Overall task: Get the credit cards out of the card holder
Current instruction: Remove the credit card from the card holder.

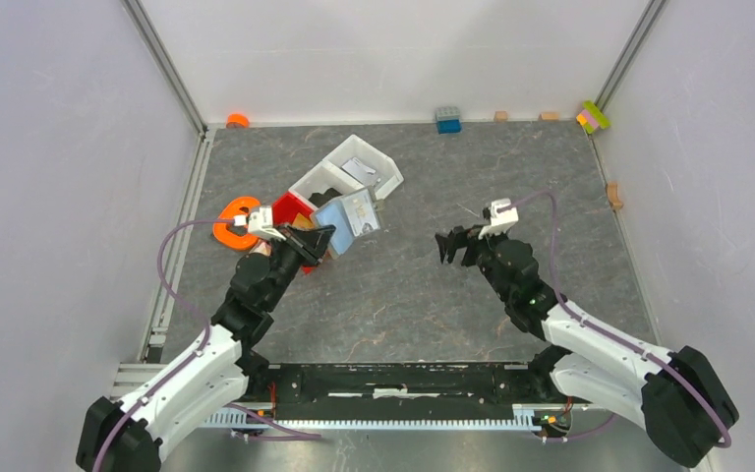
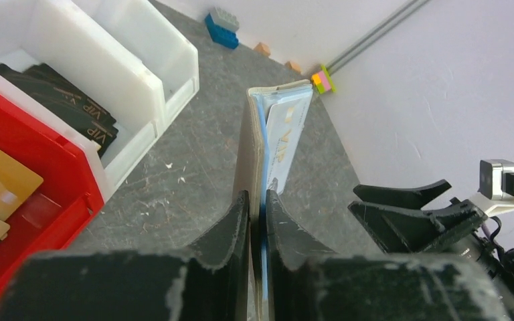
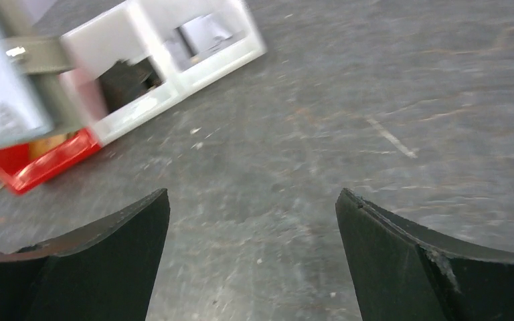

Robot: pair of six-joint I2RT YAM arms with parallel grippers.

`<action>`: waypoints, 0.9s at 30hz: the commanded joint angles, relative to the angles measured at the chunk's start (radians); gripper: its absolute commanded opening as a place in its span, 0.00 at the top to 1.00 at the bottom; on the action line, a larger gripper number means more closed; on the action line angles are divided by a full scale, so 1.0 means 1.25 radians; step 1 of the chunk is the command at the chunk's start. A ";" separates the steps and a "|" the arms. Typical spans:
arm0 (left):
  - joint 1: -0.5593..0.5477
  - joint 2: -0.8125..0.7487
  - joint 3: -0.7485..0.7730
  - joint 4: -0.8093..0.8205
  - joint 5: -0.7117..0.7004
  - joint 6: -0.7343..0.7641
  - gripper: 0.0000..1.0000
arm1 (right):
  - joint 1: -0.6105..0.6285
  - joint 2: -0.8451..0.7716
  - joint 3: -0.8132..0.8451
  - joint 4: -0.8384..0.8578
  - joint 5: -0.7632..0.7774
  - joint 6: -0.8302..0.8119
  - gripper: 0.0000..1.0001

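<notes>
Dark grey stone-patterned tabletop [image 1: 403,305], walled by pale panels on three sides. Two white-and-black arms reaching up from the bottom edge of the overhead view.

Left of centre, a cluster of open plastic bins: two white rectangular bins [image 1: 356,167] above, one red bin [image 1: 285,209] below and to their left. Black cards [image 2: 73,110] in one white bin, gold cards [image 2: 0,180] in the red.

Black two-finger left gripper [image 1: 320,239] clamped on the near edge of the small taupe bifold card holder [image 2: 247,150], lifted off the table just in front of the bins. Seen edge-on in the left wrist view, long axis running from the fingers toward upper centre. Thin pale blue and whitish credit cards [image 2: 285,127] against the flap, faces turned to the right of that frame.

Black right gripper [image 1: 455,243], fingers spread wide and holding nothing, well apart to the right of the holder, on the cards' side. Probably the arm for the pull. Bare table between, nothing in the way; bins close behind, a likely snag.

Orange plastic ring [image 1: 236,221] left of the red bin. Blue toy brick [image 1: 447,120] at the top wall.
</notes>
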 commanded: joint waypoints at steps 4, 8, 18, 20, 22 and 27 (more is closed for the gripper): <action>0.003 0.099 0.055 0.109 0.131 0.004 0.93 | 0.003 -0.030 -0.088 0.195 -0.292 0.015 0.02; 0.003 0.183 0.086 0.164 0.231 -0.010 0.98 | 0.003 -0.061 -0.127 0.237 -0.301 0.027 0.02; 0.003 0.399 0.162 0.334 0.488 -0.100 0.98 | 0.002 -0.064 -0.138 0.278 -0.334 0.056 0.02; 0.003 0.411 0.169 0.337 0.499 -0.107 0.98 | 0.002 -0.056 -0.143 0.304 -0.357 0.067 0.02; 0.003 0.415 0.169 0.341 0.503 -0.111 0.98 | 0.002 -0.055 -0.149 0.324 -0.364 0.076 0.08; 0.003 0.416 0.170 0.341 0.507 -0.113 0.98 | 0.003 -0.064 -0.159 0.332 -0.348 0.083 0.27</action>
